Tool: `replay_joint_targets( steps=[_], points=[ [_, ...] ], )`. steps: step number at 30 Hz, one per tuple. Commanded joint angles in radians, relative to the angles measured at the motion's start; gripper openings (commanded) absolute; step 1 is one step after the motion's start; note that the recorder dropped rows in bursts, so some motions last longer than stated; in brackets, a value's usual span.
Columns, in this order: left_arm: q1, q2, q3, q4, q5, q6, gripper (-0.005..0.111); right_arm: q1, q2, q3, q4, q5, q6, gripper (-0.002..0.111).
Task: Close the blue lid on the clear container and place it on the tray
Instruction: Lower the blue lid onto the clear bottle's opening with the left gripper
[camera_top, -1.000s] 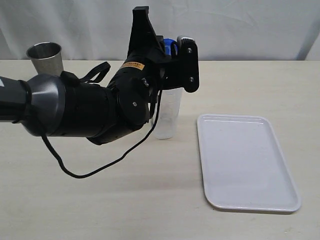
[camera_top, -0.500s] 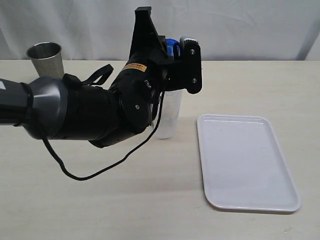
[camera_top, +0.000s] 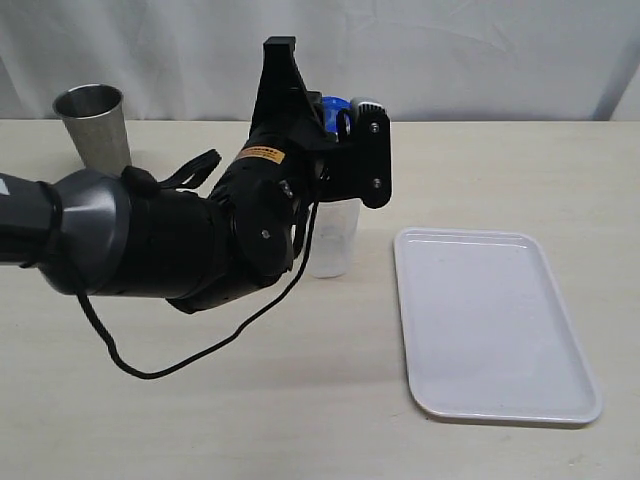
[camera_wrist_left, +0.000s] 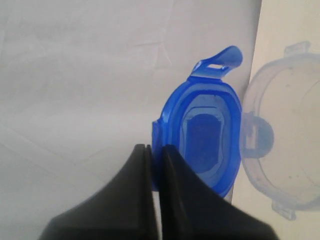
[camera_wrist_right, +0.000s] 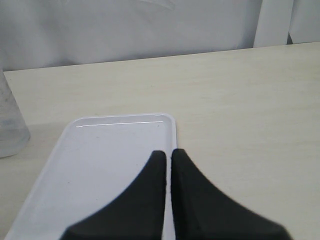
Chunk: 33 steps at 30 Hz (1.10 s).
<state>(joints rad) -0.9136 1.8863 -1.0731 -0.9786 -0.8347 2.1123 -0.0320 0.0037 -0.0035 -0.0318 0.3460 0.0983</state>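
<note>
Your left hand (camera_wrist_left: 154, 150) is pinched nearly shut on the rim of the blue lid (camera_wrist_left: 200, 140) and holds it in the air above the clear container (camera_top: 333, 240), off to one side of its open mouth and not yet seated. Your right hand (camera_wrist_right: 167, 155) is fully shut and grips nothing.

Treat the lid as light, thin, stiff plastic. With only an edge pinch it can likely pivot, so press down squarely. 1 snap flap (camera_wrist_left: 220, 57) stands raised.

The container looks light, tall and narrow, so it probably tips under a sideways push. Its smooth wall may slip. Take it around the mid-body, below the flaps, once the lid is on.

Through its mouth you see only the bare bottom, so it seems empty. The tray (camera_top: 495, 320) lies on the surface beside the container, not touching it, and carries nothing. The steel cup (camera_top: 95, 125) stands well apart from the container on the side away from the tray; you cannot tell what it holds.
</note>
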Motion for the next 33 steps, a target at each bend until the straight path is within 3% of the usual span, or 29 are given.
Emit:
replay_joint_targets(
  steps=[1,33],
  points=[
    [-0.007,-0.011,0.001,-0.01,-0.013,0.031,0.0,-0.001,-0.004,0.004,0.001,-0.002,0.006,0.005],
    [-0.029,-0.011,0.001,0.021,-0.121,0.029,0.0,-0.001,-0.004,0.004,0.001,-0.002,0.006,0.005]
  ],
)
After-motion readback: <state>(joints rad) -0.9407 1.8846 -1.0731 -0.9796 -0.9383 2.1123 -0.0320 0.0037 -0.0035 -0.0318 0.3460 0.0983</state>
